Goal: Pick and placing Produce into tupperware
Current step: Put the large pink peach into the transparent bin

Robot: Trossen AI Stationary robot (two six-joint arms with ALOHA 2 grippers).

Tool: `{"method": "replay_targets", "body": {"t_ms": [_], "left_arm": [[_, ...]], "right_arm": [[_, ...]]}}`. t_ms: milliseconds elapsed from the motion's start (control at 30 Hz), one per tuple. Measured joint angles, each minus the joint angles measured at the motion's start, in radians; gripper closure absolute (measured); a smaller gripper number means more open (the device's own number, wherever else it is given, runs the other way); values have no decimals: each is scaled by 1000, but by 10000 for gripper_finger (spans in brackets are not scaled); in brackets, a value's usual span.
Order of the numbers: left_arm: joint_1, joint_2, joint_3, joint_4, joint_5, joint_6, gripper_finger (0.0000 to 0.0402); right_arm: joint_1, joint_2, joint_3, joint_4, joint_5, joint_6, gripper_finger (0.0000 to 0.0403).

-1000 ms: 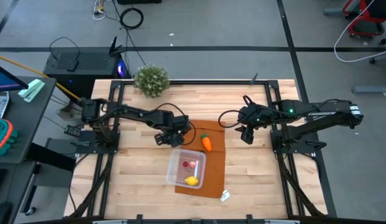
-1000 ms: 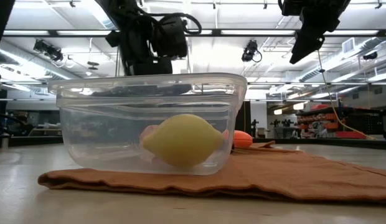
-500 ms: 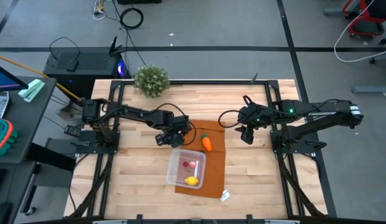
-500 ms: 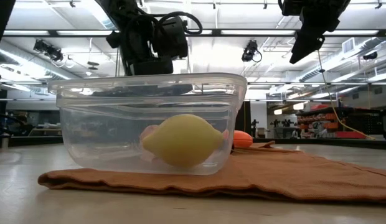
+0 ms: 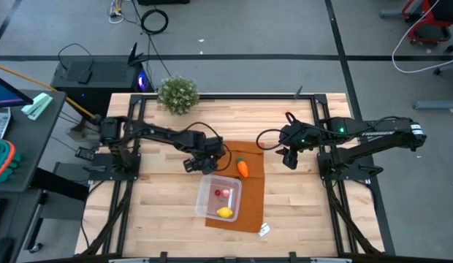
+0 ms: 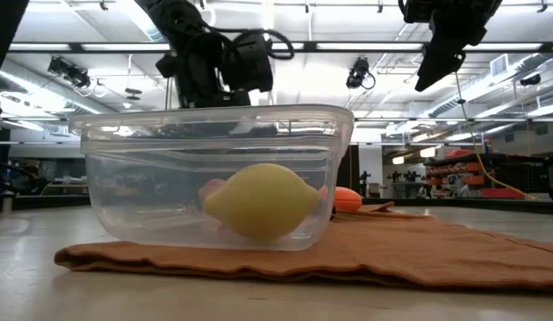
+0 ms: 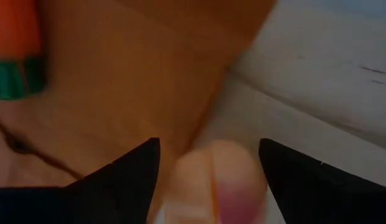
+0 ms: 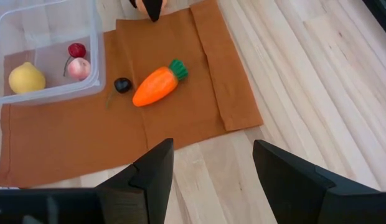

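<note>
My left gripper (image 5: 204, 162) hovers over the far left corner of the brown-orange mat (image 5: 253, 196), closing on a peach-like fruit (image 7: 211, 183). The clear tupperware (image 5: 219, 197) stands on the mat with the yellow lemon (image 5: 225, 212) and small red and pink pieces (image 8: 78, 60) on its floor. The orange carrot (image 5: 242, 168) and a small dark cherry (image 8: 122, 84) lie on the mat beside the box. My right gripper (image 5: 291, 159) hangs open above the bare wood to the right of the mat. My left gripper has the peach-like fruit (image 7: 233, 165) between its two open fingers (image 7: 136, 169). The fingers point down at the mat's edge. In the low view the gripper (image 6: 214, 76) reaches down behind the box.
A bushy potted plant (image 5: 177, 93) stands at the table's far edge, left of centre. A small white tag (image 5: 264, 229) lies at the mat's near right corner. Bare wood lies on both sides of the mat. A black frame runs round the tabletop.
My left gripper has come down a little beyond the tupperware's far side, closing on the fruit. The right arm has kept still.
</note>
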Motion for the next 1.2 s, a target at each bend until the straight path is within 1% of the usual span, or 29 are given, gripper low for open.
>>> {"method": "replay_targets", "body": {"t_ms": [167, 433, 700, 1067, 1200], "left_arm": [[0, 21, 2, -13, 2, 2, 140], [0, 19, 0, -18, -6, -1, 181], [0, 19, -1, -23, -12, -4, 206], [-43, 7, -3, -16, -134, -5, 222], [-55, -13, -2, 37, -219, -81, 223]], "right_arm": [[0, 0, 0, 1, 0, 1, 213], [0, 0, 0, 2, 0, -1, 213], [0, 0, 0, 2, 0, -2, 213], [0, 0, 0, 2, 0, -2, 213], [0, 0, 0, 1, 0, -2, 213]]}}
